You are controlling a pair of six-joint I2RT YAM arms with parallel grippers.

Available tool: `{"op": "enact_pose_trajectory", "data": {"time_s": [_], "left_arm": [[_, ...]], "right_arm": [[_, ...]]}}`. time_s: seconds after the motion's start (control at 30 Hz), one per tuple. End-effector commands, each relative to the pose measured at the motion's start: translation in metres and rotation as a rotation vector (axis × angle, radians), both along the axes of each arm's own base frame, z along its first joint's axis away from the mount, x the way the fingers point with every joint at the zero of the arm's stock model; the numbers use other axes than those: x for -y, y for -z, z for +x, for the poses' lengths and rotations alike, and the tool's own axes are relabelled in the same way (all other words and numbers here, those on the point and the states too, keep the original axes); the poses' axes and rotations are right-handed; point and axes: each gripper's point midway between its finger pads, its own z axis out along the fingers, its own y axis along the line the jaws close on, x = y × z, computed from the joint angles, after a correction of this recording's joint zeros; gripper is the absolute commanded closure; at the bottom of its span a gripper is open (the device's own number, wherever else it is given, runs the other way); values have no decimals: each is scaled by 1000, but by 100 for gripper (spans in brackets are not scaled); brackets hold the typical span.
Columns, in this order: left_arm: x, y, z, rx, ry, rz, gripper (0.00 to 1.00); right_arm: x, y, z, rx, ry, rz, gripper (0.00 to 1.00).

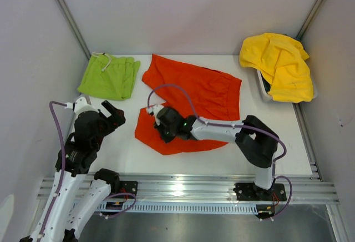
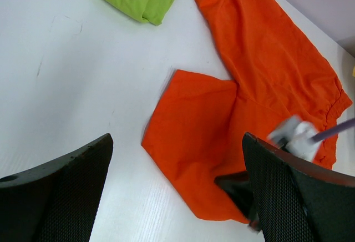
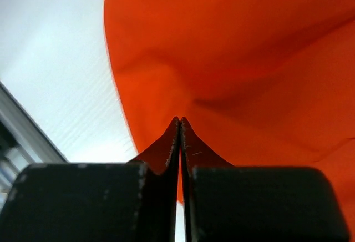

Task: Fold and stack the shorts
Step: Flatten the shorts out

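Moves over near leg of orange-red shorts point(image 1: 194, 95), spread mid-table point(image 1: 277, 136), with right gripper point(image 3: 180, 121) fingers shut, empty. Holds left gripper point(image 1: 113, 113) wide open, empty, near lime-green shorts point(image 1: 108, 78) folded far left.

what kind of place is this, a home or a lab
Probably a robot lab test cell: a white table boxed in by blank grey panels, and two arms bolted to a metal rail at its near edge.

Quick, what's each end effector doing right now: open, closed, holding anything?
Left end effector: open, holding nothing.
Right end effector: closed, holding nothing.
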Motion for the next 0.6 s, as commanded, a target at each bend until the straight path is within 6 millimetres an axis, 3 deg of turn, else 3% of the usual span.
{"op": "enact_pose_trajectory", "data": {"time_s": [0.0, 0.07, 0.1, 0.17, 0.2, 0.37, 0.4, 0.5, 0.57], "left_arm": [[6, 5, 6, -5, 38, 7, 1], [7, 7, 7, -9, 43, 6, 1], [7, 7, 7, -9, 43, 7, 1], [5, 4, 7, -1, 41, 15, 1], [4, 4, 6, -2, 35, 20, 1], [1, -4, 4, 19, 32, 30, 1], [0, -8, 4, 24, 27, 29, 1], [-9, -13, -1, 24, -23, 42, 1], [-13, -16, -4, 33, -41, 43, 1]], "right_arm": [[-5, -65, 28, -116, 16, 272, 100], [2, -69, 43, -141, 31, 303, 100], [1, -67, 40, -144, -6, 282, 95], [-4, -60, 26, -103, -51, 214, 69], [-7, -58, 17, -104, -75, 201, 65], [-16, -47, -10, -48, -99, 140, 54], [-21, -45, -22, -29, -117, 125, 48], [-22, -39, -26, 68, -77, 54, 36], [-20, -35, -22, 120, -48, 11, 35]]}}
